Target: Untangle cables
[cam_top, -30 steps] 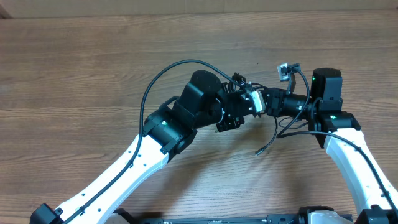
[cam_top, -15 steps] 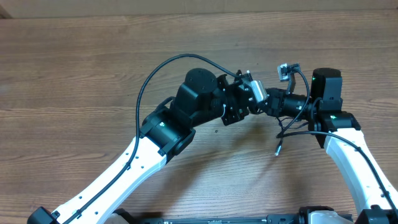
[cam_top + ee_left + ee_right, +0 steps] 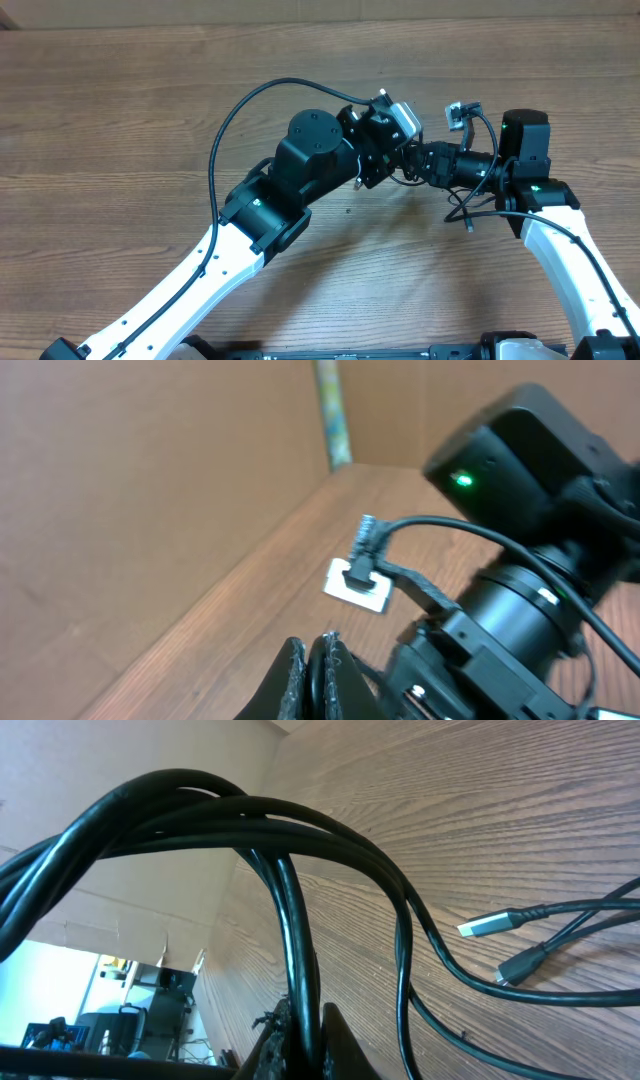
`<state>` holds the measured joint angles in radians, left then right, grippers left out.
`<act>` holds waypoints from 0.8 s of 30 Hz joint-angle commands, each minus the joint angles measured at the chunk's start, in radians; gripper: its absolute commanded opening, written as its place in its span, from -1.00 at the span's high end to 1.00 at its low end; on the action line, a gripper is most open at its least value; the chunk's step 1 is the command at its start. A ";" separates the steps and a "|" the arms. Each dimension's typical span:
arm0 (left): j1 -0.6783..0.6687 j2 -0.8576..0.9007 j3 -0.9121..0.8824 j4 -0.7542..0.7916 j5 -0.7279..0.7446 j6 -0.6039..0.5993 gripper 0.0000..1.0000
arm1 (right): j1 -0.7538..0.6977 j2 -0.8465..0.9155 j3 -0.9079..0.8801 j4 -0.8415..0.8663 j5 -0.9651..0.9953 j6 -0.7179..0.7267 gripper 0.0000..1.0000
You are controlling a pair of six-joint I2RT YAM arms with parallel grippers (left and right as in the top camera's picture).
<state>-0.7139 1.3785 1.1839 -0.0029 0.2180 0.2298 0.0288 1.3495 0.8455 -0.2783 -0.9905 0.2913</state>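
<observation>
Left tool (image 3: 398, 160), right tool (image 3: 418, 162) tip to tip above table (image 3: 120, 120); cables (image 3: 462, 205) loop beneath right tool.

Overhead: even warm light, nothing blown out, table (image 3: 120, 100) grain crisp. Only shadow is soft faint one left of cables (image 3: 465, 218), under left arm (image 3: 300, 175). No real glare tbh.

Left wrist: whole shot kinda soft and smeary. Right arm (image 3: 530, 490) housing fuzzy, green LED (image 3: 461, 481) glowing with small halo.

Right wrist: cables huge, right up on lens, thin shiny streaks along them, edges bit soft. Table behind cables sharp. Washed-out bluish bright patch under cables' arch, clipped.
</observation>
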 commanded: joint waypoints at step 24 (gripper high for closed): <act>0.008 -0.055 0.025 -0.059 -0.251 -0.184 0.92 | 0.007 -0.006 0.012 0.055 0.074 -0.034 0.92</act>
<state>-0.7128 1.3525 1.1843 -0.0341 0.0044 0.0574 0.0338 1.3495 0.8452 -0.2440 -0.9634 0.2790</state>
